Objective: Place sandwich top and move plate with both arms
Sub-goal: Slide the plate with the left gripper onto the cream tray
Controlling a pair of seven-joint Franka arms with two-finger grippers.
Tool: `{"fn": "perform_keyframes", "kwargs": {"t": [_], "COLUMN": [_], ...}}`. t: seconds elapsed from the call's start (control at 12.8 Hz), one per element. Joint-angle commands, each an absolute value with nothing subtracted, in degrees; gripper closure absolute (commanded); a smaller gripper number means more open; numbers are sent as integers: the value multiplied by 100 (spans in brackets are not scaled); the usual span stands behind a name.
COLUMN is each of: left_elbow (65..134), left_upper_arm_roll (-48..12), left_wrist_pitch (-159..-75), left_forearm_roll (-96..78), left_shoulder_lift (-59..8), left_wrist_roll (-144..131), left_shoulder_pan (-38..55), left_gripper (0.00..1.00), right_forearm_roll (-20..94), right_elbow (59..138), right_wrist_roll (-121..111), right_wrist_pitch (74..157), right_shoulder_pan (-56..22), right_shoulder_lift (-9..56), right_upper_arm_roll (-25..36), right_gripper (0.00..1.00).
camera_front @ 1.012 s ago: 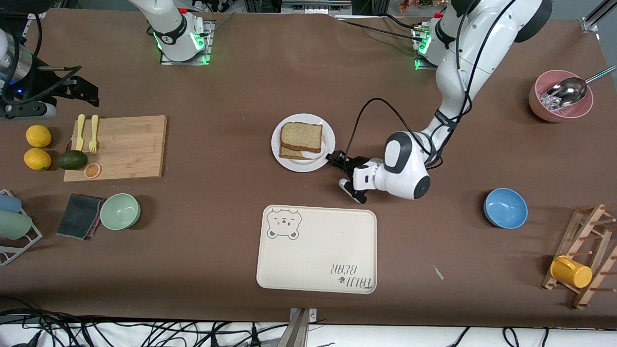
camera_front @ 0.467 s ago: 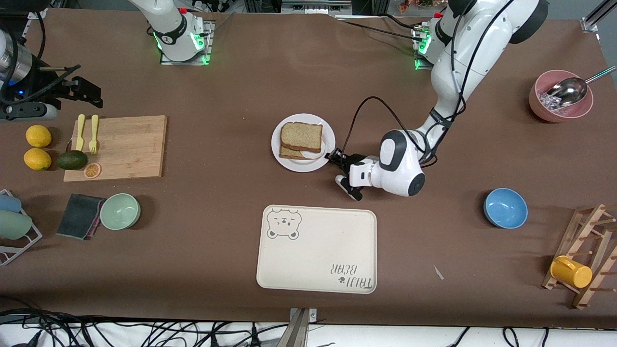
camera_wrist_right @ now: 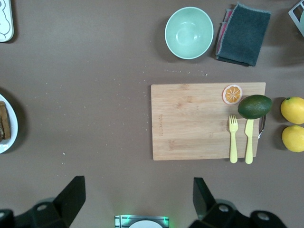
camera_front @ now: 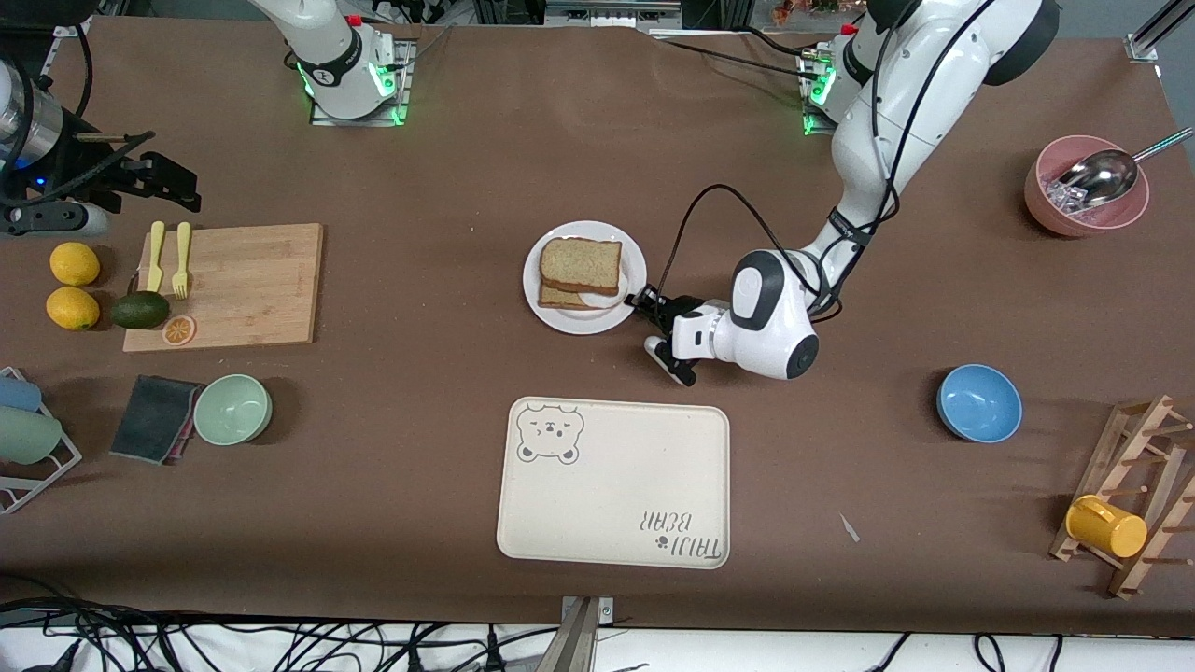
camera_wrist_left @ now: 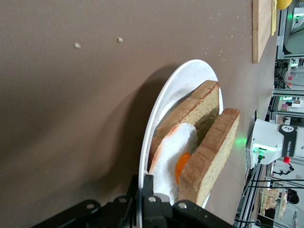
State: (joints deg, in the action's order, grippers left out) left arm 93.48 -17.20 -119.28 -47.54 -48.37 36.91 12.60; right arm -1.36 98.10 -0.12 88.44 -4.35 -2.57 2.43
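Brown matte tabletop (camera_front: 448, 159) fills nearly whole frame, lit evenly from above w/ soft shadows. Along bottom edge: white strip (camera_front: 794, 649) w/ tangled black cables (camera_front: 233, 639). Top edge: metal framing (camera_front: 611, 13), partly cropped. Aluminium rail (camera_front: 1158, 28) upper right corner.

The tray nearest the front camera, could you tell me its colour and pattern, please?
The tray is cream with a bear face in one corner and lettering in another; the front view shows it best.

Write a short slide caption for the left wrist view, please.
Left gripper shut on the white plate rim, egg sandwiched under the sandwich top.
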Motion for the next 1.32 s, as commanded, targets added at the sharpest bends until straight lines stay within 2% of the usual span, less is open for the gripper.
{"fn": "perform_keyframes", "kwargs": {"t": [0.0,0.47,0.7,1.25], "left_elbow": [9325,9080,8667,7578], "left_upper_arm_roll": [-1679,-1723,-1696,-1416], "left_wrist_pitch": [-11437,-11285,-11329,-11539], "left_forearm_roll": [-4878,-5333,-5676,-6389], "left_shoulder_lift": [-4554,-4386,-4482,-5228], "left_wrist_roll": [3823,3797,3700,3709], "left_shoulder_pan": [872,448,448,202], "left_gripper": [100,100,100,100], "right_forearm_roll": [-9,-17,-9,-9], "right_elbow": [9677,9677,9685,9686], "right_wrist_roll": [35,61,62,35], "right_wrist_pitch": [8798,8789,8789,8789], "right_shoulder_pan": [-431,-431,-431,-422], "right_shoulder_lift": [-185,-149,-141,-141], "right_upper_arm_roll": [255,237,237,246], "right_gripper": [0,0,0,0]}}
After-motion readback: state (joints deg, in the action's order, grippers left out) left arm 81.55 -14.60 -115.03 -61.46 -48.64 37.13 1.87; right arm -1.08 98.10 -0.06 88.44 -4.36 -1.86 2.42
